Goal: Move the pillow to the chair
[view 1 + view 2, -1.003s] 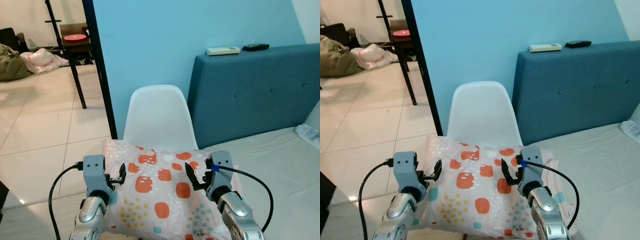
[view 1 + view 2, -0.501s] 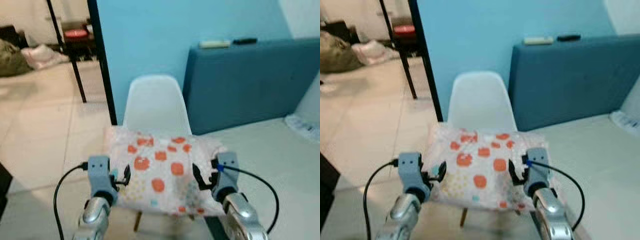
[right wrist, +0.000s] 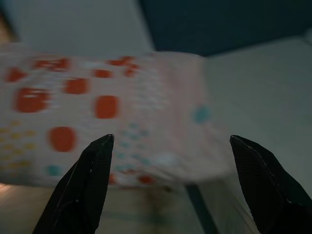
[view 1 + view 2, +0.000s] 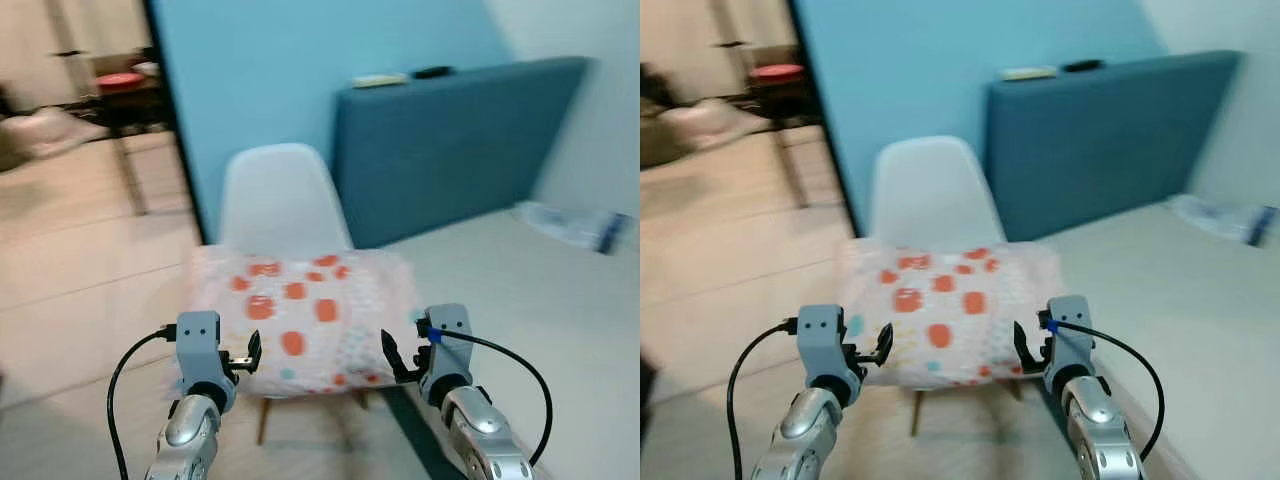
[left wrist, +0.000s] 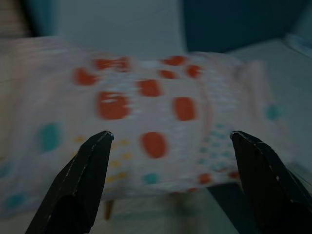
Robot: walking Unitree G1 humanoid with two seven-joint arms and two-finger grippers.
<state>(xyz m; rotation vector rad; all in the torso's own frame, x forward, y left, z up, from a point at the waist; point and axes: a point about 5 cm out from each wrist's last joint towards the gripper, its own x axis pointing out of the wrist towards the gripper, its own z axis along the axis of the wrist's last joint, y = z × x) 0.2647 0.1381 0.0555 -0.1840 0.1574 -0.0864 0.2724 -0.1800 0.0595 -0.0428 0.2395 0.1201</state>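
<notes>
The pillow (image 4: 300,320) lay on the chair (image 4: 280,200), apparently flat in the blur, as the left gripper (image 4: 243,357) and right gripper (image 4: 398,362) hung near it, fingers apart, empty

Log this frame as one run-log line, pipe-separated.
pillow lying on white chair seat | left claw open, off pillow | right claw open, off pillow | blue headboard beside chair

Blue wall (image 4: 270,70), navy headboard (image 4: 450,140), tiled floor (image 4: 70,250).
</notes>
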